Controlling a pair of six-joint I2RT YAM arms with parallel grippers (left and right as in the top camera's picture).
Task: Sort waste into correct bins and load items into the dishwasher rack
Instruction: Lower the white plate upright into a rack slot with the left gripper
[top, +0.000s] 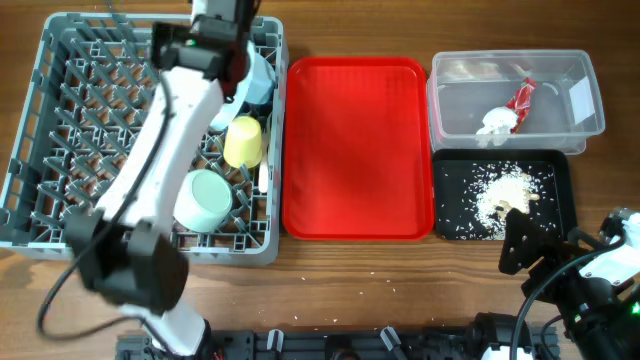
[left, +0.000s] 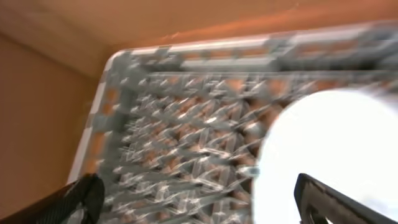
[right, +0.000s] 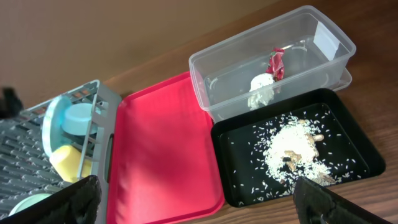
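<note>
The grey dishwasher rack (top: 60, 130) holds an upright light-blue plate (top: 262, 78), a yellow cup (top: 244, 141), a light-blue bowl (top: 205, 198) and a white utensil (top: 262, 178). My left arm (top: 215, 45) reaches over the rack's far right part. Its gripper (left: 199, 199) is open and empty above the pegs, with the bright plate (left: 329, 143) beside its right finger. The clear tub (top: 580, 125) holds the napkin (top: 493, 122) and red wrapper (top: 522, 96). The black tray (top: 450, 170) holds rice scraps (top: 503, 190). My right gripper (right: 196, 199) is open and empty, near the black tray's front edge.
A red serving tray (top: 355, 150) lies between the rack and the bins. The wooden table in front of the trays is clear of rice grains. The right arm (top: 600, 270) sits at the table's front right corner.
</note>
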